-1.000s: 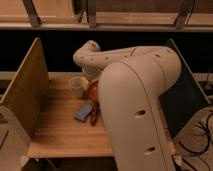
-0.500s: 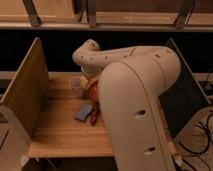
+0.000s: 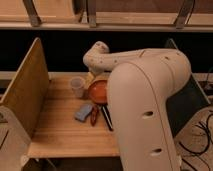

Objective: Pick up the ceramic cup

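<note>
The ceramic cup (image 3: 77, 86) is a small pale handleless cup standing upright on the wooden table (image 3: 60, 127), toward the back left. The gripper (image 3: 89, 80) is at the end of the white arm (image 3: 145, 95), just to the right of the cup and above the orange bowl (image 3: 99, 91). The arm's wrist hides most of the gripper. I cannot tell whether it touches the cup.
A blue-grey sponge-like block (image 3: 83, 112), a reddish item (image 3: 94, 115) and a dark utensil (image 3: 106, 118) lie mid-table. A wooden side panel (image 3: 25, 92) stands on the left. A dark panel (image 3: 192, 95) stands at right. Cables (image 3: 202, 130) lie on the floor.
The gripper has shifted slightly away from the cup. The cup and the other objects have not moved.
</note>
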`<state>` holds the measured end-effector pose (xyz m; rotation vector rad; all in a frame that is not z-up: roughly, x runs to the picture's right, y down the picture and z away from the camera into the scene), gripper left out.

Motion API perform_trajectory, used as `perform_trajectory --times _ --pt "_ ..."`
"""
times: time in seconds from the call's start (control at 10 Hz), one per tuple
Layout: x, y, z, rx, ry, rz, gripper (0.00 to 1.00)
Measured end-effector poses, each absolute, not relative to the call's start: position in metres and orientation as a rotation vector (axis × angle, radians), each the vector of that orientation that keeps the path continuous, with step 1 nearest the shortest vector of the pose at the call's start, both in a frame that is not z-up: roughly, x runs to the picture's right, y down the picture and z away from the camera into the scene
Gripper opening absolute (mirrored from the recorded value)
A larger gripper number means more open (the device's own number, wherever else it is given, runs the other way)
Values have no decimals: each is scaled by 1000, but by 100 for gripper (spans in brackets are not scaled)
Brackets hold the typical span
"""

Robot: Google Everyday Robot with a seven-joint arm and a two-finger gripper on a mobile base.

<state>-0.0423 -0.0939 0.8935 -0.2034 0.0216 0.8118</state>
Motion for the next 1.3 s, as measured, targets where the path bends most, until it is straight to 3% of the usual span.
perform_trajectory --times 0.4,1.3 --pt "-70 -99 916 -219 -101 768 80" --pt "-108 -110 912 -232 -128 599 80"
